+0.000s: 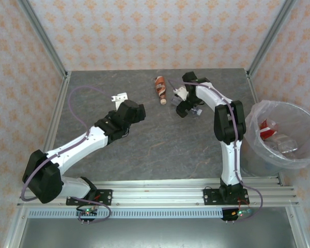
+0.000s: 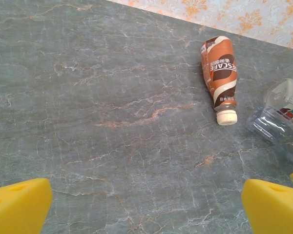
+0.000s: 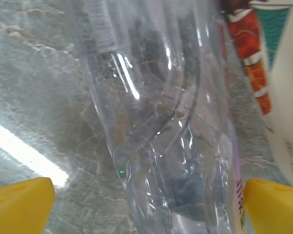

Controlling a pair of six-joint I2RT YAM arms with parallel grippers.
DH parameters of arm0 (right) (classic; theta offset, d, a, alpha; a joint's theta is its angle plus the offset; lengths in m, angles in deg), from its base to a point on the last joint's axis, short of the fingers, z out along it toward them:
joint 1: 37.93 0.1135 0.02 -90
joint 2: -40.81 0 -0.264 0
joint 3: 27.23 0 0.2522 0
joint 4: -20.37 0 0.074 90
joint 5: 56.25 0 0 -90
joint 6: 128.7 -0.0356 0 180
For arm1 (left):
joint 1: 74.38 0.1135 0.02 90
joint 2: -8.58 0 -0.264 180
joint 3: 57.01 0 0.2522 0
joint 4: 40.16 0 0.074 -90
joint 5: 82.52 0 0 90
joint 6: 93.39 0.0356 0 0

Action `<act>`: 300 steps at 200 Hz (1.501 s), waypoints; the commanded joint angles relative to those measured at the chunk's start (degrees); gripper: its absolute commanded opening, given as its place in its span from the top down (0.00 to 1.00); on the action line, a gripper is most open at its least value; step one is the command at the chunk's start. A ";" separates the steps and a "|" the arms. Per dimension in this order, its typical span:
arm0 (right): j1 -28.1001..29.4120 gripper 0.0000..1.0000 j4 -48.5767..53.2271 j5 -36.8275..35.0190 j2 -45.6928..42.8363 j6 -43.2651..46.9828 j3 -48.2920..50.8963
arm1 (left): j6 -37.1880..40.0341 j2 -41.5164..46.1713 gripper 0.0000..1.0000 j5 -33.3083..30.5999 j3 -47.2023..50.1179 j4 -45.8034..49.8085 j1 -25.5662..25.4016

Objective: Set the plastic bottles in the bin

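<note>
A brown-labelled plastic bottle [image 1: 160, 89] [image 2: 220, 73] with a cream cap lies on the grey table, far middle. A clear plastic bottle [image 3: 161, 122] [image 2: 278, 119] [image 1: 196, 110] lies just right of it. My right gripper [image 3: 146, 204] [image 1: 188, 107] stands open right over that bottle, whose body lies between the yellow fingertips [image 3: 19, 204] without touching them. A white label with red and teal print [image 3: 276, 73] shows beside it. My left gripper [image 2: 146, 204] [image 1: 120, 99] is open and empty, over bare table left of the brown bottle. The bin [image 1: 299, 161] at the right holds bottles [image 1: 273, 130].
The bin stands off the table's right edge, beside the right arm. Metal frame posts [image 1: 46, 41] and patterned walls close in the table on the left, back and right. Bare stone surface [image 1: 160, 150] lies between the two arms.
</note>
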 commanded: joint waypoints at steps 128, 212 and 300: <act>2.77 0.12 -5.37 -0.52 1.63 -8.05 2.33 | -1.25 -1.88 0.00 -0.55 0.30 -0.28 0.44; 3.46 0.25 0.10 -3.74 5.64 -11.05 -3.58 | -1.38 -1.31 0.00 -0.18 1.06 -0.97 0.44; 3.51 0.53 -4.04 -0.87 -3.66 -10.19 6.44 | -1.34 -0.50 0.00 -0.21 1.61 -1.11 0.44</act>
